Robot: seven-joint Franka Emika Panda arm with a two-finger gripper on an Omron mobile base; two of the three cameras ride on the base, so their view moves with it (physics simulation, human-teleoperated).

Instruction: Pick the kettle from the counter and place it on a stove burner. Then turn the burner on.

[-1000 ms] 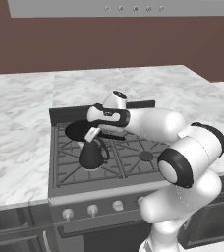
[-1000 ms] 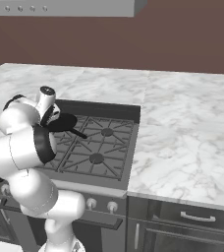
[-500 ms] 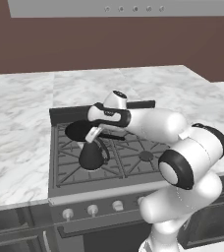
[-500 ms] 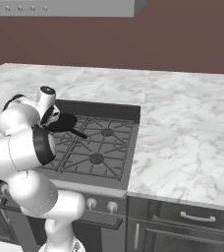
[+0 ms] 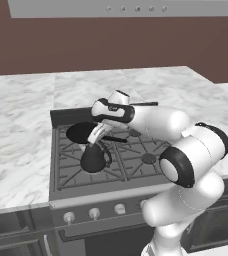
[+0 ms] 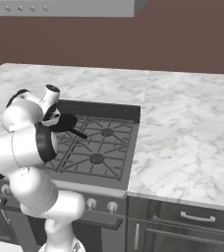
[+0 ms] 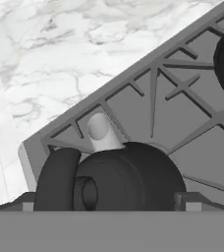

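**Kettle parked on front-left burner, jaws wide, knob step pending**

Already on the stove in the left base view: the kettle sat upright on the front-left stove burner, well off the counter; the gripper hung just above its handle, jaws spread wide and holding nothing; the frying pan lay on the rear-left grate, just behind the kettle; the row of knobs showed along the stove front, untouched as far as could be judged.

Right base view: the arm's own links covered the kettle and gripper; the frying pan and its handle were visible, plus the two right-hand burner caps; counter ran broad to the right; knobs partly seen.

Hand view: the kettle sat close below the camera, dark rounded body with the handle loop at left and a pale spout poking up; grate bars and stove edge lay behind, counter beyond; this angle alone gave how closely the fingers straddled the handle; base views alone gave the knobs.

Risks, judged: lifting away crooked could snag the thin loop handle and tip or drag the kettle off the burner; swinging down to the knobs could brush the pan; turning a wrong knob would light a different burner.
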